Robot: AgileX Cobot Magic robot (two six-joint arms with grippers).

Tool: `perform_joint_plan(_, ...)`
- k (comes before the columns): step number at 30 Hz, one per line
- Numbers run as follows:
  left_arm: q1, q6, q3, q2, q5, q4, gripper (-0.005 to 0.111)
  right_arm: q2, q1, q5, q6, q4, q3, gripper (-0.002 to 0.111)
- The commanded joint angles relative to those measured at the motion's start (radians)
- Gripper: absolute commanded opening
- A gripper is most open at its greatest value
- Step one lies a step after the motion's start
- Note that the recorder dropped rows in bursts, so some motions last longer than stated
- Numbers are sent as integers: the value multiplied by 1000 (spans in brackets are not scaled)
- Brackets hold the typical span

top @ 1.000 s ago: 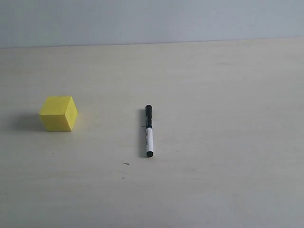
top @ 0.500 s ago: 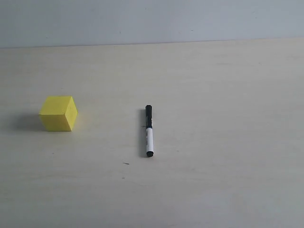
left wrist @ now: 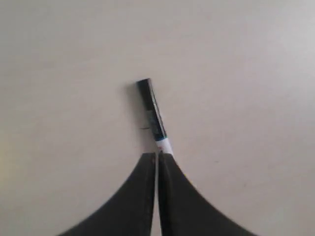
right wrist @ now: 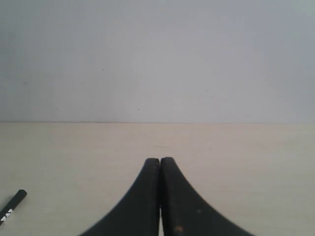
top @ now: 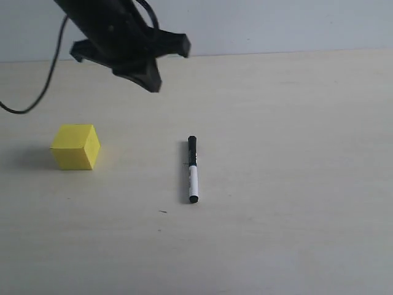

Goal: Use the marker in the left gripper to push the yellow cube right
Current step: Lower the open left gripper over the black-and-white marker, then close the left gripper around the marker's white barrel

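Note:
The yellow cube (top: 75, 147) rests on the pale table at the left. The marker (top: 193, 169) lies flat near the middle, black cap pointing away, well to the right of the cube and touched by nothing. My left gripper (top: 153, 86) hangs in the air above the far side of the table, between cube and marker. In the left wrist view its jaws (left wrist: 157, 155) stand shut with only a thin slit and nothing held; the marker (left wrist: 153, 110) lies on the table beyond the tips, its near end hidden behind them. My right gripper (right wrist: 160, 160) is shut and empty.
The table (top: 295, 184) is pale wood with a grey wall (top: 276, 24) behind its far edge. A black cable (top: 43, 80) trails from the left arm off the left side. One end of the marker (right wrist: 12, 204) shows in the right wrist view.
The left arm, absent from the earlier exterior frames, has come into view at the upper left. Cube and marker have not moved.

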Motion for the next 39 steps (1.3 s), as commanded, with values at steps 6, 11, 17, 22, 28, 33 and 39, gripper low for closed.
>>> perform_joint_plan(6,-125,-98,-5,171,-82,-2,51,-7,1,-6,-1,-2,4,0)
perform_joint_plan(11,-137,-144,-5,251,-82,-4,51,-7,1,-6,-1,-2,4,0)
perform_joint_plan(17,-139,-187,-6,307,-70,-11,51,-7,1,-6,-1,-2,4,0)
perform_joint_plan(22,-139,-218,-6,332,-61,-14,51,-7,1,-6,-1,-2,4,0)
perform_joint_plan(28,-152,-259,-6,344,-58,-14,51,-7,1,-6,-1,-2,4,0)
perform_joint_plan(33,-170,-274,-8,346,-60,-12,51,-7,1,-6,-1,-2,4,0)
perform_joint_plan(39,-181,-290,-14,346,-54,-6,51,-7,1,-6,-1,-2,4,0)
